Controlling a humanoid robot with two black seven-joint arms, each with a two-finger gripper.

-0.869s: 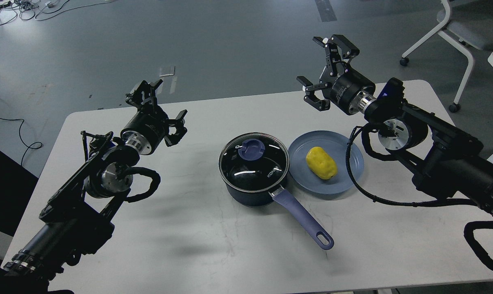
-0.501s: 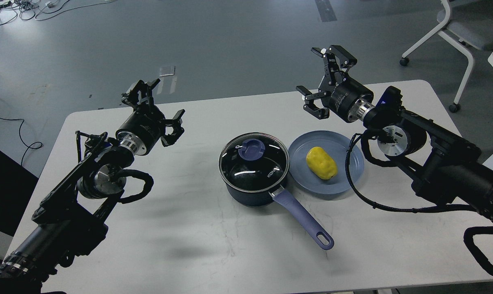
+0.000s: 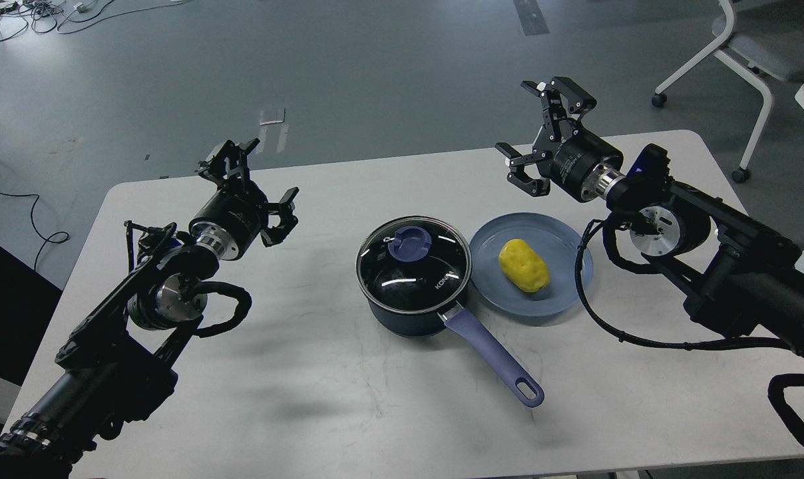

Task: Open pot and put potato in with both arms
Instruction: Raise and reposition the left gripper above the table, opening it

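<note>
The dark navy pot [image 3: 408, 318] stands mid-table, its purple handle [image 3: 492, 359] pointing to the front right. A glass lid [image 3: 413, 263] with a purple knob [image 3: 408, 242] covers it. The yellow potato [image 3: 524, 265] lies on a blue-grey plate [image 3: 562, 293] right of the pot. My left gripper [image 3: 247, 178] is open and empty, raised well left of the pot. My right gripper [image 3: 536, 133] is open and empty, raised behind the plate.
The white table [image 3: 322, 399] ends close behind both grippers. A white wheeled chair [image 3: 741, 60] stands on the floor at the back right. Cables [image 3: 16, 193] lie on the floor at the left.
</note>
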